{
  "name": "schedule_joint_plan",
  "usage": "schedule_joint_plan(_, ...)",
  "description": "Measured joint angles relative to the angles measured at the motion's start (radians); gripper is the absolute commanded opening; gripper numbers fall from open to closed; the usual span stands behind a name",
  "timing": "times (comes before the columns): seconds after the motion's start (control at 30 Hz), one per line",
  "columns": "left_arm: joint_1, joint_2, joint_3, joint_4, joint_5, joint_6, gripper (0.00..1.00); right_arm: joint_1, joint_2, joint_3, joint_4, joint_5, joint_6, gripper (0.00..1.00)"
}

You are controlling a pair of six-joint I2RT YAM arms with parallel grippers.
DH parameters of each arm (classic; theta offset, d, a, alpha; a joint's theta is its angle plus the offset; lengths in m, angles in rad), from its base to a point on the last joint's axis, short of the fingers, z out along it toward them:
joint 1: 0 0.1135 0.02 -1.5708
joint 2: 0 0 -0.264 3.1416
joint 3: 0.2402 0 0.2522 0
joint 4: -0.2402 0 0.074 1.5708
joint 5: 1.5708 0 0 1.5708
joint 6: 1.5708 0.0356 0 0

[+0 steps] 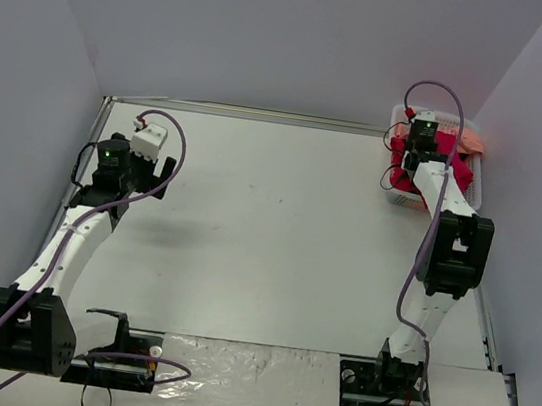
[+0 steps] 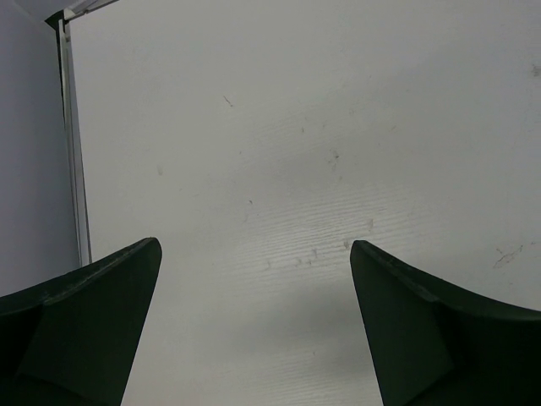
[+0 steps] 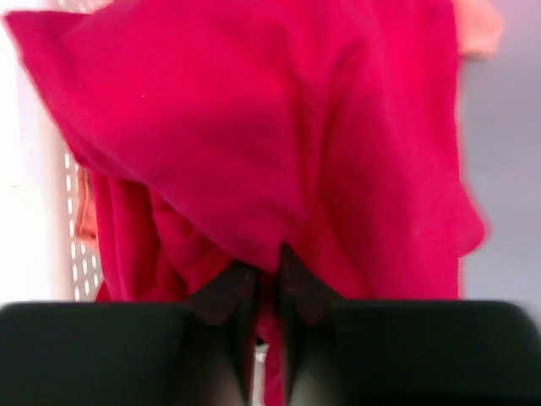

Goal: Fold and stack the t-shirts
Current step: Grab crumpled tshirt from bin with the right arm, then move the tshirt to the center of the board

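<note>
Right gripper pinches what seems a fold of the crimson t-shirt, jaws nearly together; left gripper gapes wide, empty.

In the right wrist view the crimson t-shirt fills the frame, out of focus, and runs off the top edge. Only a scrap of the salmon t-shirt shows, cut by the top right corner. The basket is a washed-out sliver at left. The right hand is dark and blurred. From above, the right arm hides its fingertips and most of the basket's contents. The left hand is wholly inside the frame.
</note>
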Motion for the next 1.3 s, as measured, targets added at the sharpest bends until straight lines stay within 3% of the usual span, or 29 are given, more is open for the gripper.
schedule_joint_plan(0.1, 0.000, 0.000, 0.000, 0.002, 0.017, 0.004, 0.94, 0.000, 0.066, 0.023, -0.009, 0.024, 0.011, 0.00)
schedule_joint_plan(0.27, 0.000, 0.000, 0.000, 0.003, 0.039, 0.004, 0.94, 0.003, 0.043, 0.023, -0.056, 0.024, 0.019, 0.00)
schedule_joint_plan(0.53, 0.000, 0.000, 0.000, 0.003, 0.068, 0.004, 0.94, 0.084, -0.178, 0.101, -0.230, -0.003, 0.023, 0.00)
schedule_joint_plan(0.73, 0.000, -0.010, 0.000, 0.003, 0.067, 0.003, 0.94, 0.137, -0.338, 0.192, -0.317, -0.112, 0.021, 0.00)
schedule_joint_plan(0.97, 0.000, -0.050, 0.000, 0.007, 0.026, 0.002, 0.94, 0.237, -0.459, 0.233, -0.469, -0.436, -0.002, 0.00)
schedule_joint_plan(1.27, 0.000, -0.073, 0.000, 0.009, -0.022, 0.002, 0.94, 0.331, -0.471, 0.249, -0.618, -0.812, -0.051, 0.00)
schedule_joint_plan(1.3, 0.000, -0.073, 0.000, 0.008, -0.027, 0.002, 0.94, 0.337, -0.471, 0.249, -0.631, -0.851, -0.058, 0.04)
